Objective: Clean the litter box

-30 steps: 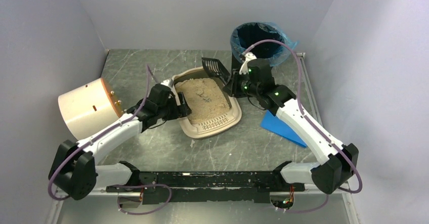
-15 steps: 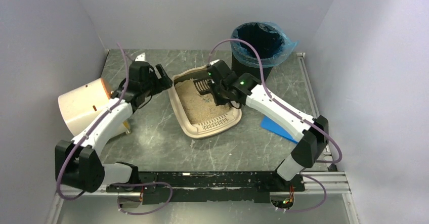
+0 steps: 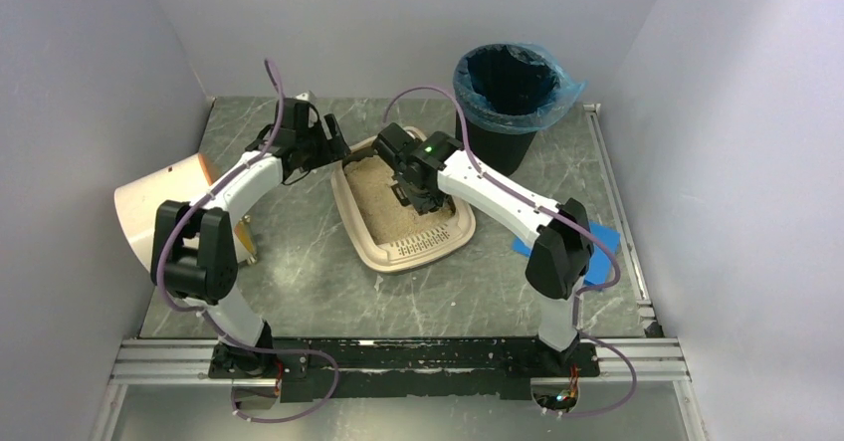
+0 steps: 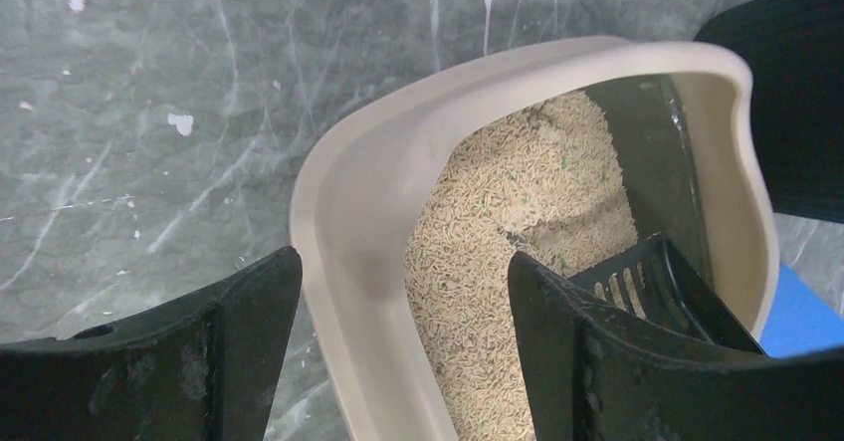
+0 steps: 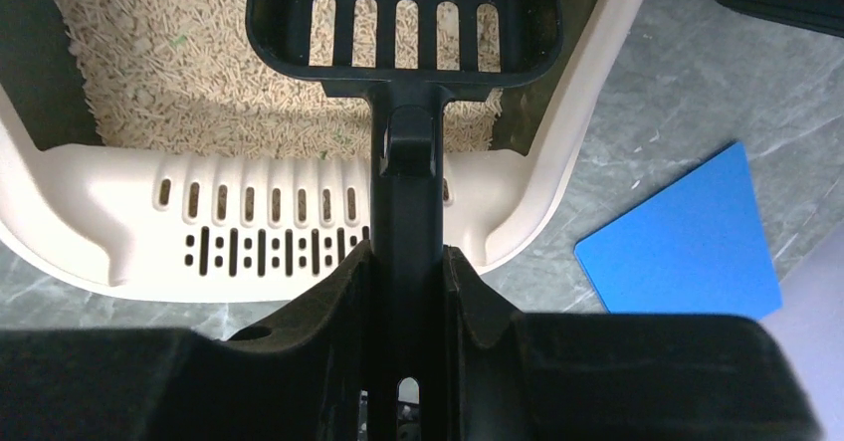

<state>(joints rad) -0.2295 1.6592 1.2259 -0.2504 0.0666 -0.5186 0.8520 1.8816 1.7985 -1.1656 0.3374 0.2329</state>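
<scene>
- Moved since earlier: left gripper (image 4: 403, 262) up to far-left corner of beige shallow plastic litter box (image 3: 423, 249); fingers apart, astride rim.
- Box mid-table, grate lip toward arm bases.
- Right gripper (image 5: 406, 262) swung in over box, clamped on handle of black slotted plastic scoop (image 5: 403, 23); head over tan litter (image 5: 179, 73).
- Black round bin w/ blue liner (image 3: 510, 93) far right.

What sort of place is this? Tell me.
Likely a robot test cell, not a home: plain walls box in the table, two arms sit on a metal rail, litter box between them.
</scene>
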